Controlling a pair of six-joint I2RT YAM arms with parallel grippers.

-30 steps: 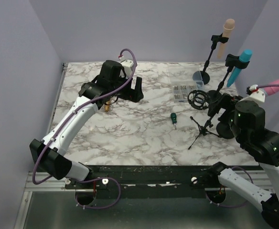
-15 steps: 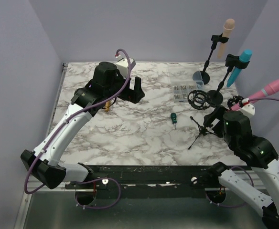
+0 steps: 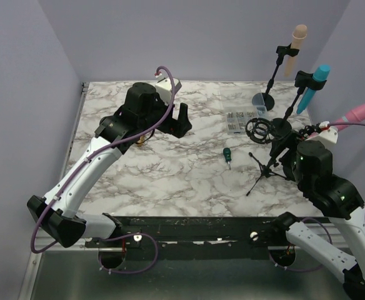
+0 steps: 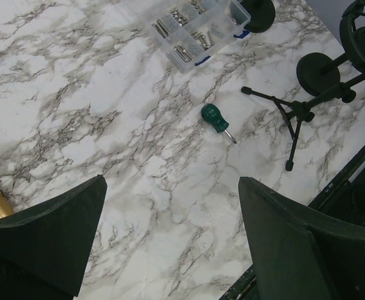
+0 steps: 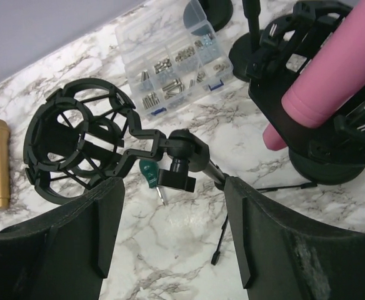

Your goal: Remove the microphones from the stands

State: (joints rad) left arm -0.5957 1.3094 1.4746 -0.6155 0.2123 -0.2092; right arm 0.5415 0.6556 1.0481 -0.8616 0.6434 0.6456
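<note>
right gripper (image 5: 173,187) drawn back and left (slightly); left gripper (image 4: 170,187) raised slightly

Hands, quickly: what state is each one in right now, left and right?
Left hand: open, holding nothing.
Right hand: open, holding nothing.

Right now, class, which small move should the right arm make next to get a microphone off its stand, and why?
Probably swing the right gripper rightward toward the pink microphone. Its fingers stand open and empty, aimed at an empty shock mount, while the pink microphone sits in its holder just to the right.
</note>
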